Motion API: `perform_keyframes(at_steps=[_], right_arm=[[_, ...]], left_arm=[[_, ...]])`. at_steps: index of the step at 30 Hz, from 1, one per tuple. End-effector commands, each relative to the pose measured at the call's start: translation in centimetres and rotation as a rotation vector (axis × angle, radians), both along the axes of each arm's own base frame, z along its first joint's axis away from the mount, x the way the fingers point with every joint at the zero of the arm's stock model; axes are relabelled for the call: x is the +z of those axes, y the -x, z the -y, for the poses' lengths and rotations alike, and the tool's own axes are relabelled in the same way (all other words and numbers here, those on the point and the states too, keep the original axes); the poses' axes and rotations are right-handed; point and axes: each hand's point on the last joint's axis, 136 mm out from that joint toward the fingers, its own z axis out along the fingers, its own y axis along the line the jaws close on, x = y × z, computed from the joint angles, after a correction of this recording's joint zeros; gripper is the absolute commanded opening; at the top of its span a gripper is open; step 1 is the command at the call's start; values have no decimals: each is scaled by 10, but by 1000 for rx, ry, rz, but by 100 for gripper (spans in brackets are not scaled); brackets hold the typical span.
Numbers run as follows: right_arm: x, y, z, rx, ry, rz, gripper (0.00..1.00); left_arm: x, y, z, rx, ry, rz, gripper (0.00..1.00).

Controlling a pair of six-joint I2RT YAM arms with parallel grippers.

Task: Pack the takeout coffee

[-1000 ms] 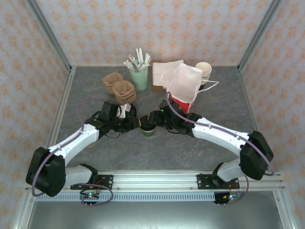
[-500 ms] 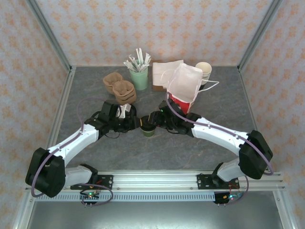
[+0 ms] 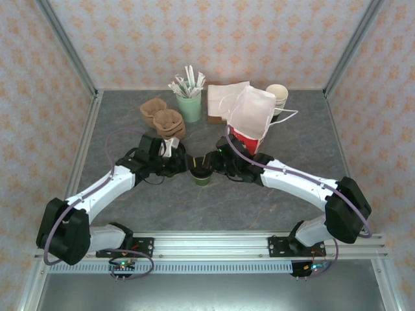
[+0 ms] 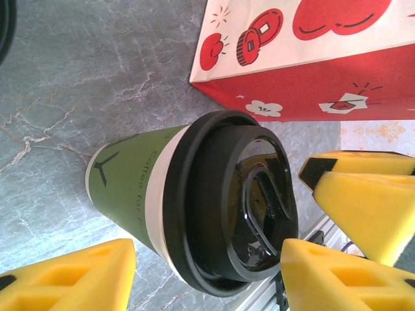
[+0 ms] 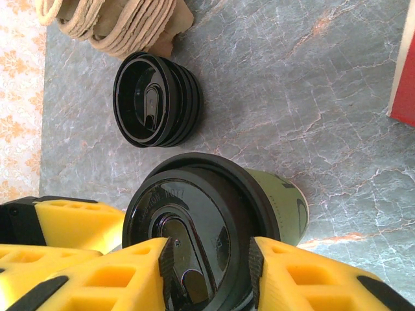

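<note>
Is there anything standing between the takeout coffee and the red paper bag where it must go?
Nothing visible does: the takeout coffee stands close before the red paper bag, with bare table between them. The right gripper is at its top.

Dark print "Coffee for", cut off, on the takeout coffee's [image 4: 133, 188] green side.

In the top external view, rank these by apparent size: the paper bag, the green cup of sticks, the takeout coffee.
1. paper bag, clearly largest
2. green cup of sticks
3. takeout coffee, which looks only a little smaller than the green cup's body, so these two are close
</note>
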Motion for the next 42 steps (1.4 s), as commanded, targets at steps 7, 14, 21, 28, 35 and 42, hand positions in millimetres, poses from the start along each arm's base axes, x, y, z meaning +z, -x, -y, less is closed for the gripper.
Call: perform_keyframes(at_steps=[7,14,21,28,35,42], right_arm=[[-8,5,5,0,35,-16,39],[-13,5,4,1,39,-30,39],[-17,7,7,1,52,-37,38],[-21,9,7,7,56,-44,38],[-21,8,6,9,57,-42,38],[-18,5,3,15,58,-35,38]], left_arm=[[-3,-10,-1,-7,-20,9,61],[-16,-5,-2,-16,-35,-21,61],[-23,1,-4,-15,-35,-36,61],[-30,6,-8,-9,-49,-45,60],[-33,4,-7,1,-44,-52,58],[-22,-1,-5,-4,-34,-29,57]])
